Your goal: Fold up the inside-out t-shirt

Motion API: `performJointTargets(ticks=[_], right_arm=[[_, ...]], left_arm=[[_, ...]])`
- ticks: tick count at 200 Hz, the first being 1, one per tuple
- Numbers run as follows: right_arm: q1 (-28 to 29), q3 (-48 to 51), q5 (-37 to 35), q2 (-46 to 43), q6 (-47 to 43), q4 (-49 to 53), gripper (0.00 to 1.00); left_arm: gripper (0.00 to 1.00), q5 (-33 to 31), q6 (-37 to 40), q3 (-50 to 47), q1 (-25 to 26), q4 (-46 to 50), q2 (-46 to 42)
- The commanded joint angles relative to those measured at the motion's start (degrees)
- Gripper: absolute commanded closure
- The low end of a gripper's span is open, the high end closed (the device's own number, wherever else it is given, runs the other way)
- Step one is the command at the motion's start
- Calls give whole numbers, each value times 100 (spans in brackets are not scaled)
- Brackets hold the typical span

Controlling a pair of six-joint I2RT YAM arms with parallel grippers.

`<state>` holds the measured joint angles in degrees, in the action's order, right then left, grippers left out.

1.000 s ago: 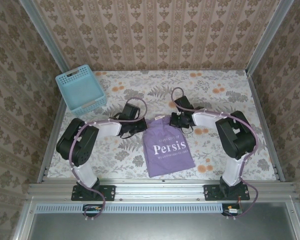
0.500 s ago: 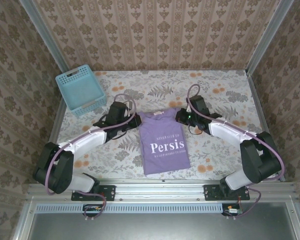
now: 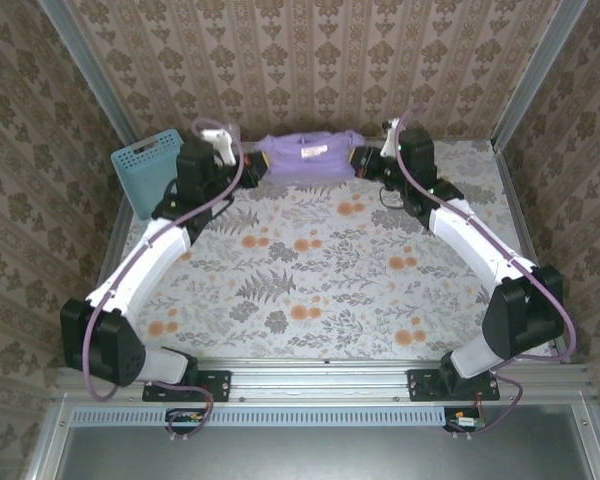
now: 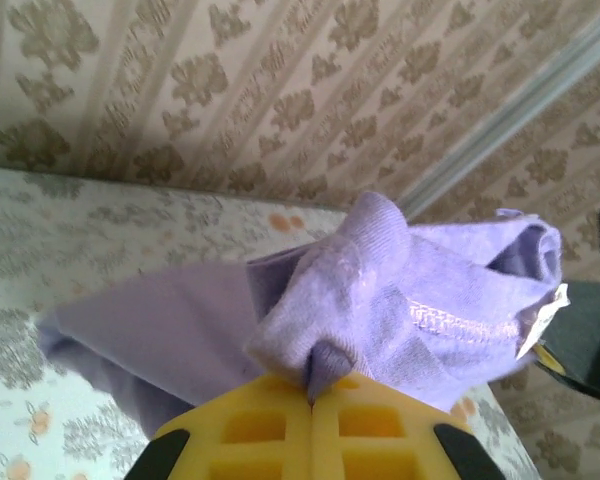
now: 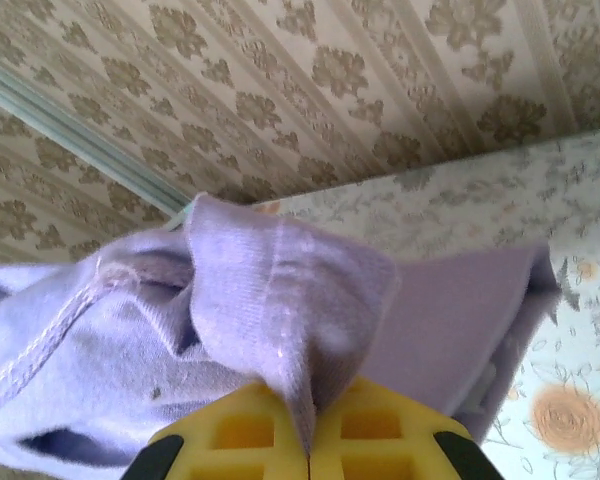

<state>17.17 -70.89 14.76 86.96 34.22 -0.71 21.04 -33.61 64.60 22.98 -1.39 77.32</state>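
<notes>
The table (image 3: 310,290) lay under both extended arms. The inside-out t-shirt (image 3: 308,157) hung stretched at its far edge, probably so that it could be spread flat. The left gripper (image 3: 248,170) and right gripper (image 3: 365,166) each had 2 fingers clamped on a bunched fold of it.

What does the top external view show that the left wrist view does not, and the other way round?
Top external gives the light-blue basket at the far left, and the t-shirt stretched between the left gripper and the right gripper. Left wrist gives the grip up close: yellow fingers shut on a bunched fold, and the stitching. Both share the lavender t-shirt and the flowered table.
</notes>
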Motion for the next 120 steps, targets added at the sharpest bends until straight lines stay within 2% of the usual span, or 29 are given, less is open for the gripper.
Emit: performJointTargets(ticks=[1,5,25,46,69,94,120], right_arm=[[38,1256,257,-252,-13,-252,100],[51,1527,288,-336,31,-349,100],[181,2865,316,-985,148,-815,100],[388,3877,134,-1675,194,-716,100],[679,4695,19,-2512,423,-526,100],[886,4936,-329,-3346,516,-40,100],[867,4492,-809,-3432,353,337,100]], left_arm=[[100,374,-73,-1385,260,-594,-300],[100,376,-103,-1626,270,-692,-371],[100,246,-169,-2681,965,-1020,-721],[100,-87,-245,-3487,1613,-1148,-1089],[100,-530,-474,-4056,2095,-1059,-1591],[100,-828,-597,-4165,2262,-909,-1878],[100,-926,-329,-3626,2170,-770,-1552]])
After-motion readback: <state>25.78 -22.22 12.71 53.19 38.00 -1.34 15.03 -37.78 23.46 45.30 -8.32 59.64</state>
